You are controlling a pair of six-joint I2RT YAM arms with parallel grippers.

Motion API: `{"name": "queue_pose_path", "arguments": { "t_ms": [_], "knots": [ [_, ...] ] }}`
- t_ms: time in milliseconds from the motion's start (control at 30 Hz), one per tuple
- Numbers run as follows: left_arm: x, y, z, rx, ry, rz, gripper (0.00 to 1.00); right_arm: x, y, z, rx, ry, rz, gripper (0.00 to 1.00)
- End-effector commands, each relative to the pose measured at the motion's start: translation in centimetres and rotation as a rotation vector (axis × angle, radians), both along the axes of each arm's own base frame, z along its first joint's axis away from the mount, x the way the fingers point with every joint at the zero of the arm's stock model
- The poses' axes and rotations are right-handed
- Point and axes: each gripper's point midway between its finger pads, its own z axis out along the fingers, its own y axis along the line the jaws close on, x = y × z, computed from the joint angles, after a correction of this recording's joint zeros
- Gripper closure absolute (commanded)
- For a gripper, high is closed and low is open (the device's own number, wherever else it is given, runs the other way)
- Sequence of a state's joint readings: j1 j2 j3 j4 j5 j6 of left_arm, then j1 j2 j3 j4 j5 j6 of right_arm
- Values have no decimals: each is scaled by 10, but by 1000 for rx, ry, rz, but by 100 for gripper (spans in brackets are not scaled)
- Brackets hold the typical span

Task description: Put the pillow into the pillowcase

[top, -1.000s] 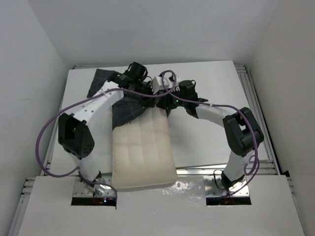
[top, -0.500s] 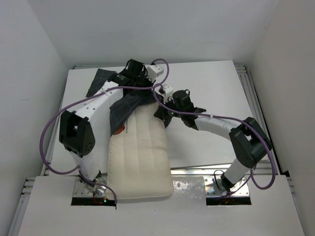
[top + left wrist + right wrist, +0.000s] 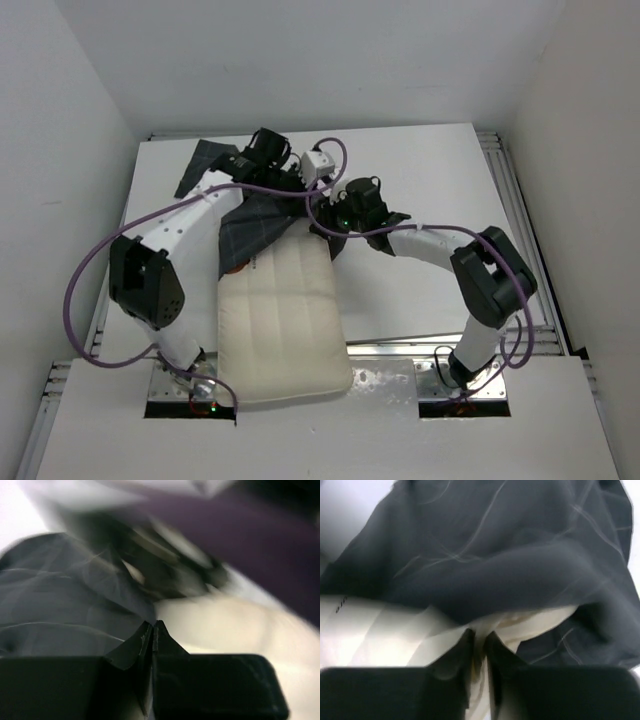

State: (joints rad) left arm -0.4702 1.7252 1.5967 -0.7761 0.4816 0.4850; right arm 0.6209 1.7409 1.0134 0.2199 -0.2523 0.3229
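Observation:
The cream pillow (image 3: 282,318) lies lengthwise on the table, its near end overhanging the front edge. Its far end sits under the mouth of the dark checked pillowcase (image 3: 250,222), which trails off to the far left. My left gripper (image 3: 285,190) is shut on the pillowcase's edge. In the left wrist view the left gripper (image 3: 152,624) has its fingers pressed together, with the pillowcase (image 3: 60,595) to the left and the pillow (image 3: 225,630) to the right. My right gripper (image 3: 325,228) is at the pillow's far right corner. In the right wrist view the right gripper (image 3: 479,634) pinches a fold of the pillow (image 3: 380,630) under the pillowcase (image 3: 495,545).
The white table (image 3: 430,170) is walled on three sides. A metal rail (image 3: 400,348) runs along its front edge. Purple cables (image 3: 85,290) loop off both arms, and one crosses above the pillowcase between the two wrists.
The pillow's near end has swung left. My right arm has drawn in toward the pillow's far corner and its gripper has closed on the pillow. The left gripper has stayed shut on the pillowcase.

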Motion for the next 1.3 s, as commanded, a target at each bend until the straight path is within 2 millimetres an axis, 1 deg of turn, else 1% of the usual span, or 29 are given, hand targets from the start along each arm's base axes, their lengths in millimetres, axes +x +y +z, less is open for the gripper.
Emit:
{"name": "queue_pose_path", "arguments": {
  "t_ms": [0,33,67,100,133,167,200,233,333,367,433,467,500,533,567,600,633,667,700,733,767,867,1000,1067,1100,1133,1200,1233,1267],
  "knots": [
    [-91,-17,29,-119,80,-317,100,38,8,41,212,-2,-133,76],
    [-97,-13,32,-113,73,-318,100,41,3,40,211,7,-160,68],
    [-99,-8,28,-101,79,-312,100,43,-1,46,211,-1,-183,52],
    [-100,1,20,-67,80,-279,100,38,-6,44,184,8,-183,46],
    [-99,6,16,-61,91,-247,100,35,-9,46,173,0,-184,43],
    [-94,8,15,-67,78,-221,100,30,-13,68,187,-51,-168,41],
    [-88,18,6,-44,84,-166,100,20,-20,62,178,-48,-166,40],
    [-82,22,0,-26,86,-111,100,7,-28,70,184,-74,-156,40],
    [-71,24,-4,-10,71,-43,100,-10,-36,80,180,-111,-119,41],
    [-67,28,-7,12,62,-16,100,-20,-39,82,179,-105,-97,46],
    [-62,31,-10,28,54,19,100,-28,-42,80,172,-94,-88,51],
    [-58,34,-12,44,45,38,100,-28,-47,77,157,-87,-112,56],
    [-56,35,-13,50,44,49,100,-30,-51,73,142,-68,-129,66],
    [-55,35,-14,54,45,55,100,-30,-55,70,141,-44,-156,68],
    [-55,36,-16,64,43,59,100,-31,-57,66,141,-21,-172,67],
    [-54,37,-18,77,40,66,100,-31,-57,63,154,3,-172,56],
    [-50,40,-19,104,20,91,96,-34,-54,64,199,26,-176,49],
    [-47,40,-20,121,7,102,83,-37,-51,65,234,37,-159,45],
    [-44,41,-20,133,-14,103,75,-38,-51,67,266,38,-168,37],
    [-39,39,-20,167,-48,110,66,-39,-51,66,321,45,-187,33],
    [-35,36,-19,188,-76,113,51,-38,-54,67,346,44,-203,31],
    [-23,17,-16,239,-166,85,40,-35,-61,61,376,73,-257,28],
    [-26,-16,-22,234,-176,-9,36,-38,-65,54,381,103,-277,31],
    [-28,-32,-28,244,-196,-44,34,-42,-72,47,398,132,-319,38],
    [-27,-43,-29,245,-228,-65,34,-48,-76,35,401,169,-338,40],
    [-22,-44,-40,279,-233,-56,34,-49,-76,35,417,171,-339,41],
    [-12,-49,-46,295,-253,-30,38,-54,-76,30,434,196,-334,41],
    [-4,-44,-56,337,-254,8,41,-59,-76,25,433,211,-328,40],
    [1,-43,-59,351,-267,25,43,-61,-77,23,433,216,-331,40]
  ]
}}
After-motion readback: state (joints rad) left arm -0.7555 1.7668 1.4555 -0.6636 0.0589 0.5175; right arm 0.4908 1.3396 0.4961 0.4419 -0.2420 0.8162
